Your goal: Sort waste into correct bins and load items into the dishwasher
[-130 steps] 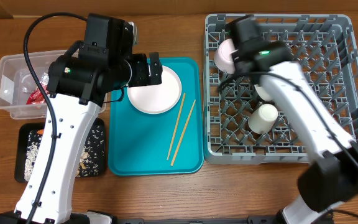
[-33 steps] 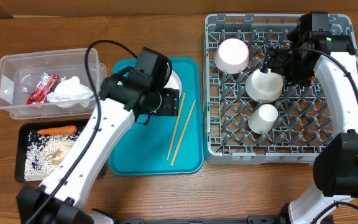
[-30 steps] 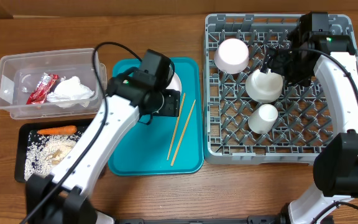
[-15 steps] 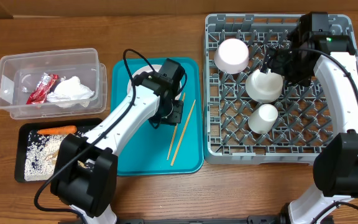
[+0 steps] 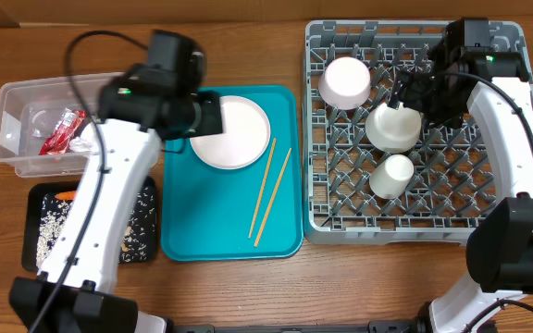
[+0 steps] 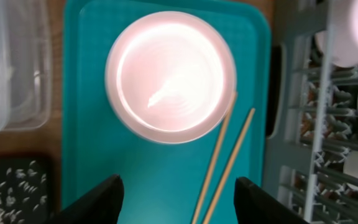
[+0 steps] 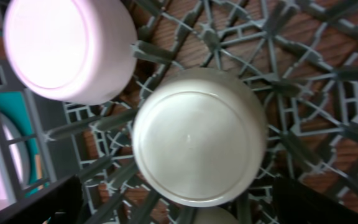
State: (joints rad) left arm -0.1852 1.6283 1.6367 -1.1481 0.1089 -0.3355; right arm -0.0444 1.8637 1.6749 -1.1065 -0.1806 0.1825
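Left fingers (image 6: 95,199) spread and empty above pale plate (image 6: 171,76) at far edge of teal tray (image 6: 86,143); chopsticks (image 6: 222,168) alongside. Right fingers (image 7: 36,202) spread over upturned bowl (image 7: 197,137) in rack (image 5: 489,203). Loading step judged in hand; plate rim to be gripped next.

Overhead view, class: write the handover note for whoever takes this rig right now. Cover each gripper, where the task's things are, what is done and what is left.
Left gripper: open, empty, above the teal tray.
Right gripper: open, empty, over the white bowl in the rack.
Done: pink bowl, white bowl and cup are in the rack; red wrapper is in the clear tub; rice crumbs are in the black tray.
Left: plate and chopsticks lie on the teal tray; load both into the rack.
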